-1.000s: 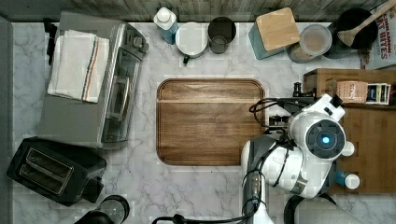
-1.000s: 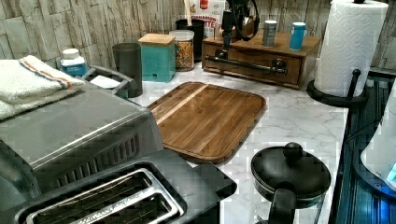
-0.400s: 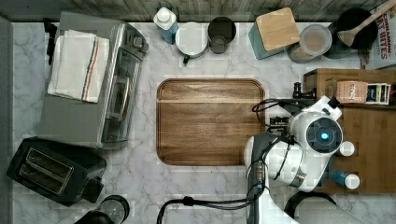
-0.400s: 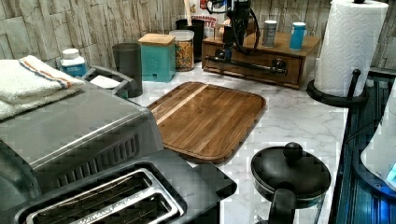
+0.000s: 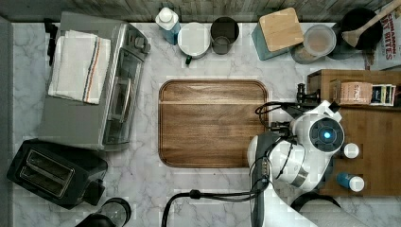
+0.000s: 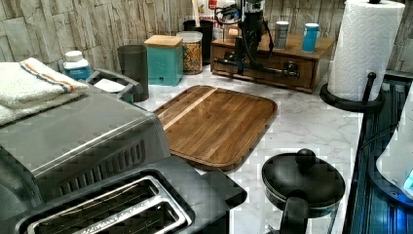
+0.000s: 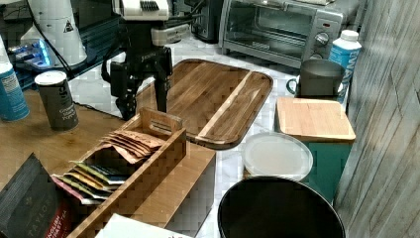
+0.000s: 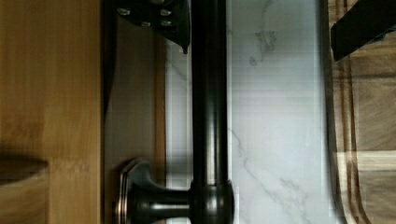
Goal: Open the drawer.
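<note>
Drawer [image 6: 272, 68] shut, front flush with wooden box at marble counter [image 6: 311, 122] back edge, beyond cutting board [image 6: 216, 124]. Gripper [image 8: 261, 28] spread, fingers straddling black bar handle [image 8: 210, 116], not yet clamped. Left: close, pull. Count: one drawer, one handle, two posts, one gripper.

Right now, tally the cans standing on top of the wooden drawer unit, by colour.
Blue can: 1
Grey can: 1
Total: 2
</note>
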Controlling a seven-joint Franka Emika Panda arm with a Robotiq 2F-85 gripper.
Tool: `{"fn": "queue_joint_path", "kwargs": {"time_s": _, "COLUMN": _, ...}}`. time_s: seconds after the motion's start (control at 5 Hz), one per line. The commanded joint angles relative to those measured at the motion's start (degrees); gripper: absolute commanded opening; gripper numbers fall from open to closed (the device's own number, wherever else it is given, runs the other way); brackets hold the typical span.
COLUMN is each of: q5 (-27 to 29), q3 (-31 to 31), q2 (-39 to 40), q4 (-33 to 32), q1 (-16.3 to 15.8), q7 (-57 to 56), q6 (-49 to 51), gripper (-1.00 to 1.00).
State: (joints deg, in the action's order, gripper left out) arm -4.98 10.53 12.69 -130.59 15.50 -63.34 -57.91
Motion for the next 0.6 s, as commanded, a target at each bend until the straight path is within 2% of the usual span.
{"fn": "queue_joint_path", "kwargs": {"time_s": 0.2, "q5": 0.4, "q3": 0.8, "q2": 2.3, "q4": 1.3, "q1": 1.3, "q7": -3.4, "q6": -6.0, "gripper": 1.00}}
{"fn": "queue_joint_path", "kwargs": {"time_s": 0.4, "q5": 1.5, "q3": -0.3, "q2": 3.2, "q4": 1.8, "q1": 2.1, "q7": -4.3, "q6": -5.7, "gripper": 1.00}}
{"fn": "queue_joint_path", "kwargs": {"time_s": 0.6, "q5": 0.9, "q3": -0.2, "q2": 2.1, "q4": 1.3, "q1": 1.2, "q7": -2.5, "q6": -4.6, "gripper": 1.00}}
